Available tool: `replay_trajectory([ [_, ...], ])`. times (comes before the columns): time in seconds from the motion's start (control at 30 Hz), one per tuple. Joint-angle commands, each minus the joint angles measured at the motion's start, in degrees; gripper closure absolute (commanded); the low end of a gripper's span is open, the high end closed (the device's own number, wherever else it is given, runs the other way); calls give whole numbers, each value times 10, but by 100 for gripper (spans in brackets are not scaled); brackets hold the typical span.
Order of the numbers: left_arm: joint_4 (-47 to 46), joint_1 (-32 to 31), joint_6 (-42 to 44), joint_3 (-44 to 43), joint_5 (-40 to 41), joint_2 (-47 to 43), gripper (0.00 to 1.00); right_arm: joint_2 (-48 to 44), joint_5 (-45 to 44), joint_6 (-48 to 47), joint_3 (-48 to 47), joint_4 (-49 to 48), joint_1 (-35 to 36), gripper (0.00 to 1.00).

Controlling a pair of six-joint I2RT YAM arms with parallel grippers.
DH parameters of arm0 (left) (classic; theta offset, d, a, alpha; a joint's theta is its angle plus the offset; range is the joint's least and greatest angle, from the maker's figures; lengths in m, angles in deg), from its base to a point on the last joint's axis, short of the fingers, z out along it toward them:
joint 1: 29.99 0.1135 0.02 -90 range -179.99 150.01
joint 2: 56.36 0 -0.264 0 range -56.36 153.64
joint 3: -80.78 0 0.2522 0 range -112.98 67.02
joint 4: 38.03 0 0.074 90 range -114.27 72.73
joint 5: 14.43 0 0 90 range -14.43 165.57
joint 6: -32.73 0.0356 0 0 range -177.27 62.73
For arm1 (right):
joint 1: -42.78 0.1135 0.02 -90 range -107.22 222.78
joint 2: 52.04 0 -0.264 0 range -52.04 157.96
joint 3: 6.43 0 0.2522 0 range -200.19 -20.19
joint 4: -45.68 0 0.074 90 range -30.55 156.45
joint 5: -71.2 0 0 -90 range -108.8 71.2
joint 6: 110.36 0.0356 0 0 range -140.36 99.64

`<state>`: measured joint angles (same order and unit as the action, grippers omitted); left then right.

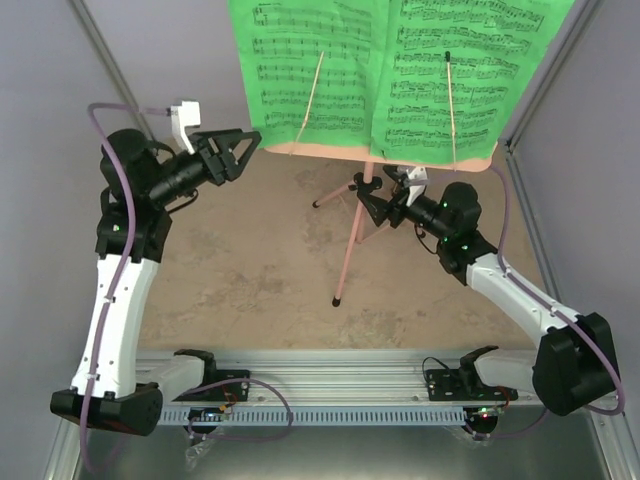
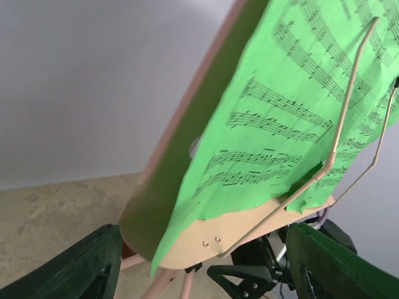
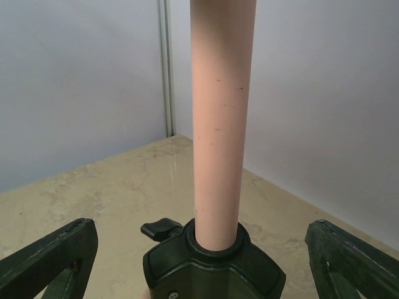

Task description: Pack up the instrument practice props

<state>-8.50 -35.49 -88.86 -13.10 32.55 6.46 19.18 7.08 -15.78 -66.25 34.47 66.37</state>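
The pink music stand (image 1: 352,240) stands at the back middle on its tripod legs. Two green sheet-music pages (image 1: 320,70) lie on its desk under thin wire holders. My left gripper (image 1: 250,155) is open at the desk's lower left corner. In the left wrist view that corner (image 2: 237,233) and a green page (image 2: 280,124) sit between my spread fingers (image 2: 81,271), untouched. My right gripper (image 1: 365,200) is open around the stand's pole. In the right wrist view the pole (image 3: 221,124) rises from a black collar (image 3: 212,265) between my fingers (image 3: 50,261). The metronome is out of view.
The tripod feet (image 1: 337,300) reach toward the near side and the left (image 1: 316,203). Grey walls with metal corner posts close in the back and sides. An aluminium rail (image 1: 330,370) with both arm bases runs along the near edge.
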Motion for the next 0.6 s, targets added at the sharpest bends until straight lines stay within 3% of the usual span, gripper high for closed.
replay_trajectory([
  [0.0, 83, -18, 80, -66, 76, 20, 27, -13, 0, 14, 13, -17, -2, 7],
  [0.17, 99, -19, 96, -82, 91, 36, 32, -29, 6, 22, 41, -27, -2, 6],
  [0.33, 123, -61, 127, -112, 105, 64, 47, -41, 7, 26, 50, -14, -2, 6],
  [0.57, 128, -103, 145, -120, 150, 76, 53, -79, -13, 48, 112, -29, -1, 5],
])
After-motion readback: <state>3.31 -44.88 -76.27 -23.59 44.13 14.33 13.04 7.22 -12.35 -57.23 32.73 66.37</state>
